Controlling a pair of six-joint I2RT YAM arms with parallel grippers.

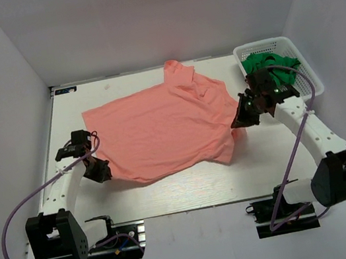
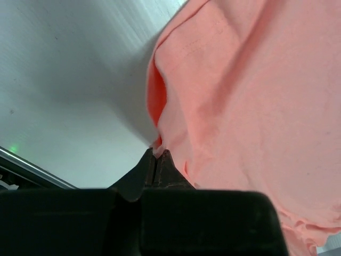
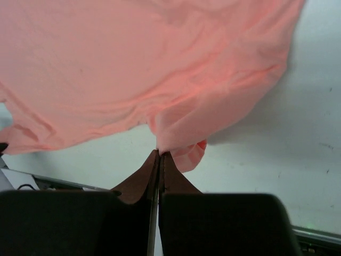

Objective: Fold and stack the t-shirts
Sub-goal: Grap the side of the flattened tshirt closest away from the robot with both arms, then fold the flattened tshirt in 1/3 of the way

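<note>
Looking over the white table (image 1: 172, 200), we see the salmon-pink shirt (image 1: 159, 128) spread across its middle, with the basket (image 1: 308, 72) at the far right corner holding the green garment (image 1: 267, 61). Our left gripper (image 1: 104, 172) and right gripper (image 1: 241, 118) each pinch a shirt edge, jaws closed tight.

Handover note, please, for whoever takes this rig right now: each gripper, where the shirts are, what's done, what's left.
Left gripper: shut on the left edge of the salmon-pink thin cloth t-shirt.
Right gripper: shut on its right edge.
Shirt lies spread on the white table, unfolded.
Bright green cloth garment sits crumpled in the white plastic lattice basket.
Done: nothing folded.
Remaining: fold both, stack.
</note>
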